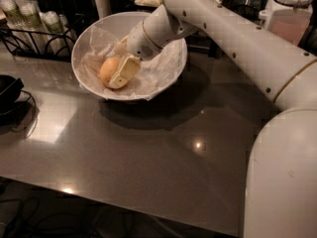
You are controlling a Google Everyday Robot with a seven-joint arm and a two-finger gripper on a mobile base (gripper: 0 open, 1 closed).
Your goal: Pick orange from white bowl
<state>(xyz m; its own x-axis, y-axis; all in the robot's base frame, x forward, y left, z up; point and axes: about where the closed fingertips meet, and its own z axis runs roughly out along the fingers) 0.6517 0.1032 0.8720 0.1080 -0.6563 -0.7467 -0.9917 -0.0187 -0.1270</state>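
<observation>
The orange (108, 69) lies in the white bowl (171, 76), left of its middle, on crumpled white paper lining. The bowl stands on the grey table (148, 157) towards the back left. My gripper (119, 76) reaches down into the bowl from the right and sits right against the orange's right side, covering part of it. The far side of the orange and of the gripper is hidden. The white arm (233, 38) runs from the right edge across the bowl's rim.
A black wire rack (34, 38) with small jars stands behind the bowl at the left. A black object (7, 90) with a cable lies at the table's left edge. A glass jar with a white lid (292, 14) stands at the back right.
</observation>
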